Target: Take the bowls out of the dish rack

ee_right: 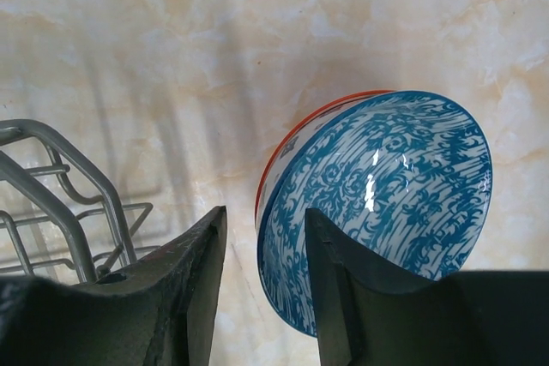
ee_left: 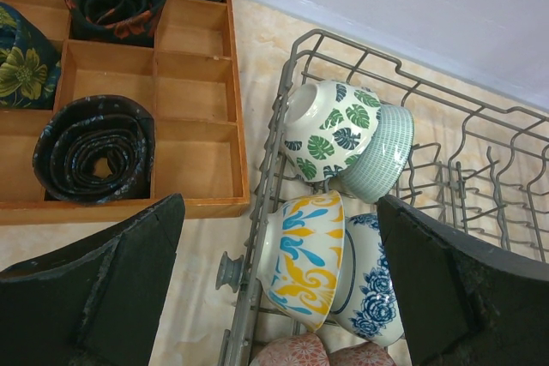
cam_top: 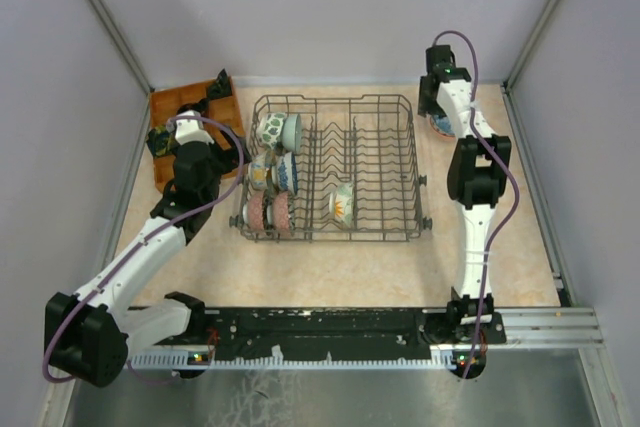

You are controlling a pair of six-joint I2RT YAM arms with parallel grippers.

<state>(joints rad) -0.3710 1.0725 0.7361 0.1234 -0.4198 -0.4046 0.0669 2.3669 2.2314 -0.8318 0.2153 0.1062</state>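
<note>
Seven bowls point(cam_top: 275, 172) on edge in the dish rack point(cam_top: 338, 97), mid-table: six paired in a column along its left side, plus a yellow-and-white bowl point(cam_top: 342, 204) alone nearer the middle. Far pair: green-leaf bowl point(ee_left: 330, 130) touching pale green ribbed bowl point(ee_left: 382, 156). Middle pair: yellow-and-blue bowl point(ee_left: 304, 259) against blue floral bowl point(ee_left: 369, 289). Near pair: pink-speckled bowls point(cam_top: 257, 212), side by side.

One more, a blue-patterned bowl point(ee_right: 377, 203), outside the rack over the table point(cam_top: 330, 267), just right of the rack's far right corner. Red-orange band along its outer edge; second bowl beneath or not, cannot tell.

Right gripper point(ee_right: 266, 216) at that bowl, fingers point(ee_right: 189, 297) narrowly parted and straddling the rim, one inside, one outside. Clamped or loose, cannot tell.

Left gripper point(ee_left: 279, 207) spread wide, nothing held, above the rack's left rim by the middle pair.

Left of that, orange-brown compartment tray point(ee_left: 197, 160) at the table's far left, dark rolled fabrics point(ee_left: 94, 147) in some compartments.
</note>
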